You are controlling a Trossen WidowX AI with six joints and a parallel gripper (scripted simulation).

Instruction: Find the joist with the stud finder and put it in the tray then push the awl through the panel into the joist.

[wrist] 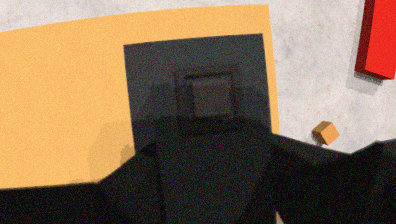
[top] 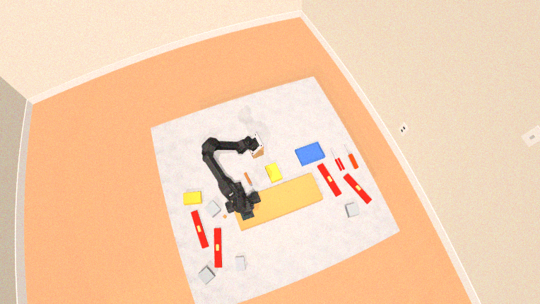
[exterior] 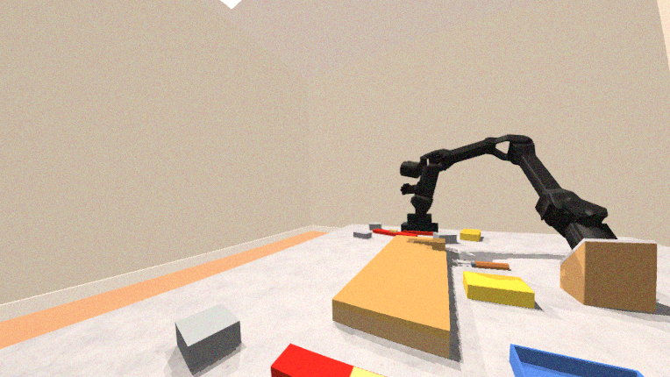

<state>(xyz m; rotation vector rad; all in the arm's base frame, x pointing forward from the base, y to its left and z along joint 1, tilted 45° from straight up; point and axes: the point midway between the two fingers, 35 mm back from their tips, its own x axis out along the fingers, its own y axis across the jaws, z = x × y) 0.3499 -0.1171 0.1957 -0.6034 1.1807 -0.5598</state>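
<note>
My gripper [top: 244, 209] [exterior: 420, 216] is shut on the dark stud finder [top: 247, 216] [exterior: 419, 227] [wrist: 150, 65]. It holds it over the left end of the tan floor panel [top: 290, 194] [exterior: 398, 285] [wrist: 60, 100] in the top view, apparently a little above the surface. The stud finder's square indicator [wrist: 212, 97] is dark. The panel's end edge shows just right of it in the wrist view. The awl [top: 247, 178] [exterior: 490, 265], with an orange-brown handle, lies beside the panel. The blue tray [top: 309, 153] [exterior: 576, 364] stands beyond the panel's other end.
A yellow block [top: 273, 172] [exterior: 499, 290] lies between awl and tray. A tan block [top: 257, 152] [exterior: 618, 276] is by the arm's base. A small orange cube [top: 225, 216] [wrist: 326, 133] lies off the panel's end. Red bars [top: 199, 229] [top: 329, 179] and grey blocks [top: 213, 208] lie around.
</note>
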